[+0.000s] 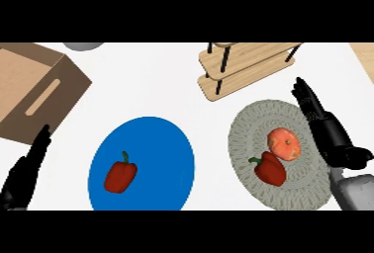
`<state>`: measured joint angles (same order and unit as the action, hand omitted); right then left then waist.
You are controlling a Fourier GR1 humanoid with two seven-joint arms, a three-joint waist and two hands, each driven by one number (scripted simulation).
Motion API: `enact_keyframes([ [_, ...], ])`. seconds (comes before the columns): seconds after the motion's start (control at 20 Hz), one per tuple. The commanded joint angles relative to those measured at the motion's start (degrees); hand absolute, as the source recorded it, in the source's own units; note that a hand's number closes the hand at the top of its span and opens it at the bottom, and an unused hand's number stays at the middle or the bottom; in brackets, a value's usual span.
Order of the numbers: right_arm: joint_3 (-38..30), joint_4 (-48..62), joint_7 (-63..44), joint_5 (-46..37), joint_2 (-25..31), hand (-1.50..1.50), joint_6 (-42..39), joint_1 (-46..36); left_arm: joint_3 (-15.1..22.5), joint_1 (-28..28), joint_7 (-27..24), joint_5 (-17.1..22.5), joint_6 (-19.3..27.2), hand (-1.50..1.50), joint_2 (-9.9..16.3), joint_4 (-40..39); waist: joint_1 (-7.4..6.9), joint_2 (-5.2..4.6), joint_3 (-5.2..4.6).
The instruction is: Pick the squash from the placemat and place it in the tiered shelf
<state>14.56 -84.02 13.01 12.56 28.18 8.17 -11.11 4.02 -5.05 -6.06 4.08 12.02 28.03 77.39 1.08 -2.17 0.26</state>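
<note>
An orange squash (283,143) lies on the round grey woven placemat (248,133) at the right, touching a red bell pepper (269,169) just below it. The wooden tiered shelf (245,64) stands at the top, beyond the placemat. My right hand (321,123) stretches along the placemat's right edge, right of the squash, fingers straight and pointing away, holding nothing. My left hand (25,170) rests at the lower left edge, fingers straight.
A blue plate (161,138) in the middle holds a second red bell pepper (120,175). A cardboard box (33,89) with a handle slot sits at the upper left. A grey round object (82,45) shows at the top edge.
</note>
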Motion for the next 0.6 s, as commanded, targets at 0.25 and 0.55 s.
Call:
enact_keyframes([
  [0.25, -6.79, 9.71, -3.8, 17.07, 7.71, -1.5, -26.79, -8.49, 7.47, 12.85, 2.83, 0.0, -2.4, 0.0, -8.19, 7.63, -0.97, 1.39, -0.05],
  [0.55, -10.1, 22.05, 3.61, -0.05, 4.6, 1.5, -0.54, -5.14, 8.75, 13.57, 4.02, 1.62, -2.92, 0.0, -11.47, 6.56, -1.53, 1.13, -0.07],
])
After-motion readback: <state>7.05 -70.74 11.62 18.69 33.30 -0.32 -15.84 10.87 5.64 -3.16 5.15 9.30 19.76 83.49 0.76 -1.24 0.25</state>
